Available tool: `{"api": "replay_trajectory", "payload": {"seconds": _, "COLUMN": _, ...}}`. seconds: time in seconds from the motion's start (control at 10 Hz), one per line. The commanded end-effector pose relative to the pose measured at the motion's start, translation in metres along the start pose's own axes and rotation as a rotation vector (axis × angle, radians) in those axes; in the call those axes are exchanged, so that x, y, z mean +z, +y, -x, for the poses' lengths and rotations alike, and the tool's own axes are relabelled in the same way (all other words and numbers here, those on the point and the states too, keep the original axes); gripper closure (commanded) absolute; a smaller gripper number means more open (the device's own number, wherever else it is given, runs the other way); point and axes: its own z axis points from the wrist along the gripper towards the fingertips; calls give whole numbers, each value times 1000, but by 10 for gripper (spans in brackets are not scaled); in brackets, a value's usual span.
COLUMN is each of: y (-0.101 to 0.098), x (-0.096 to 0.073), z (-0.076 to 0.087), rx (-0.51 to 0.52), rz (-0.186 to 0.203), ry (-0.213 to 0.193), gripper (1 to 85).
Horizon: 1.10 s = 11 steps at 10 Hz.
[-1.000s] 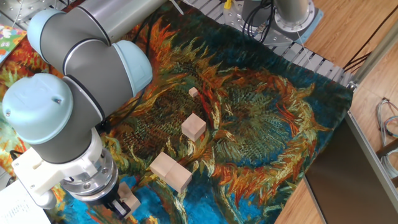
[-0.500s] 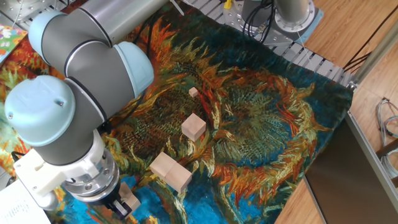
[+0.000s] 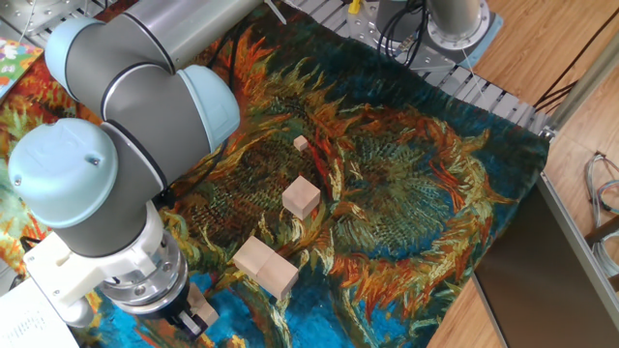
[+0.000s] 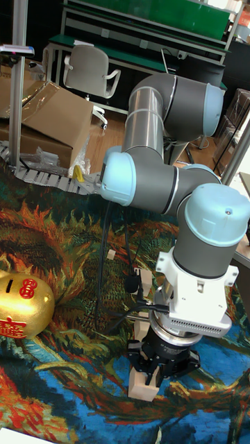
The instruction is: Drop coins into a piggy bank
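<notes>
**Hand low over a wooden block, piggy bank off to the side**

Sunflower-patterned cloth (image 3: 406, 193) covered the counter. On it the gold piggy bank (image 4: 22, 305) with red emblems sat at the tall view's left edge, well apart from the hand (image 4: 154, 370). That hand pointed down, its dark fingers (image 4: 144, 366) touching a pale wooden block (image 4: 142, 386); whether they pinched it could not be told. Four more wooden blocks (image 3: 301, 197) lay beyond the hand. No coins could be made out.
</notes>
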Motion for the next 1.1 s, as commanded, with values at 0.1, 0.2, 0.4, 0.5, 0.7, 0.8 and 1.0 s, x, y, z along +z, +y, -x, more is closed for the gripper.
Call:
{"api": "replay_trajectory", "payload": {"seconds": 0.1, "y": 2, "x": -5, "z": 0, "rx": -17, "rz": -1, "ry": -4, "gripper": 843}}
{"api": "replay_trajectory", "payload": {"seconds": 0.2, "y": 0, "x": -8, "z": 2, "rx": -31, "rz": -16, "ry": -2, "gripper": 843}}
{"api": "replay_trajectory", "payload": {"seconds": 0.4, "y": 6, "x": -22, "z": 3, "rx": -39, "rz": -25, "ry": 9, "gripper": 843}}
{"api": "replay_trajectory", "payload": {"seconds": 0.5, "y": 6, "x": -27, "z": 3, "rx": -52, "rz": -37, "ry": 7, "gripper": 843}}
{"api": "replay_trajectory", "payload": {"seconds": 0.7, "y": 6, "x": -30, "z": 2, "rx": -76, "rz": -43, "ry": 5, "gripper": 843}}
{"api": "replay_trajectory", "payload": {"seconds": 0.8, "y": 7, "x": -30, "z": 1, "rx": -85, "rz": -40, "ry": 7, "gripper": 843}}
{"api": "replay_trajectory", "payload": {"seconds": 1.0, "y": -1, "x": -30, "z": 1, "rx": -114, "rz": -72, "ry": 11, "gripper": 843}}
